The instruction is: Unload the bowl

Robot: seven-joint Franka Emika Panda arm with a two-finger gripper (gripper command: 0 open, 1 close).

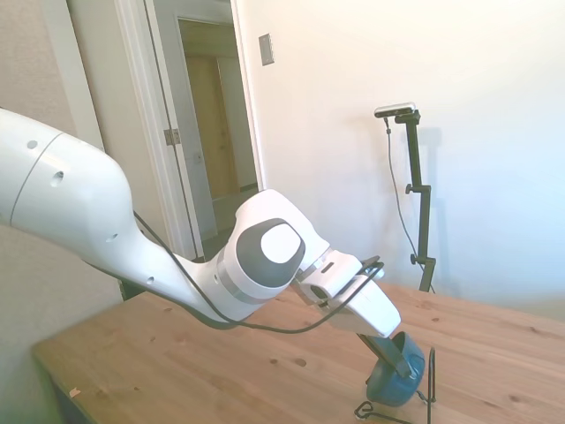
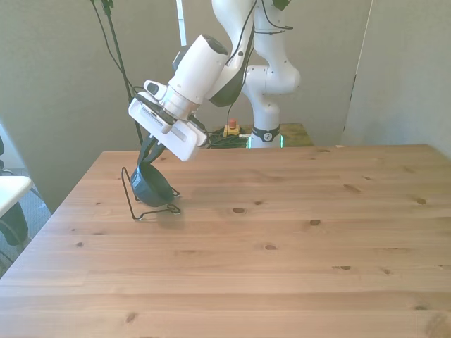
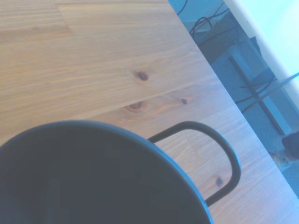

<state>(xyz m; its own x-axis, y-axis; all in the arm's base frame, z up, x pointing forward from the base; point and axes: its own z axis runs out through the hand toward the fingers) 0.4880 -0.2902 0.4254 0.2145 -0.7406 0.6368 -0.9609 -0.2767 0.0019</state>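
The dark teal-blue bowl stands on its edge in a thin black wire rack near the front view's left table edge. My gripper comes down at a slant onto the bowl's upper rim, and its dark fingers are shut on the rim. Up close in the wrist view, the bowl fills the lower part of the picture, and a loop of the rack shows just beyond it.
The wooden table stretches wide toward the front view's right. Its left edge runs close beside the rack, with floor and cables beyond it. A doorway stands behind the table in the side view.
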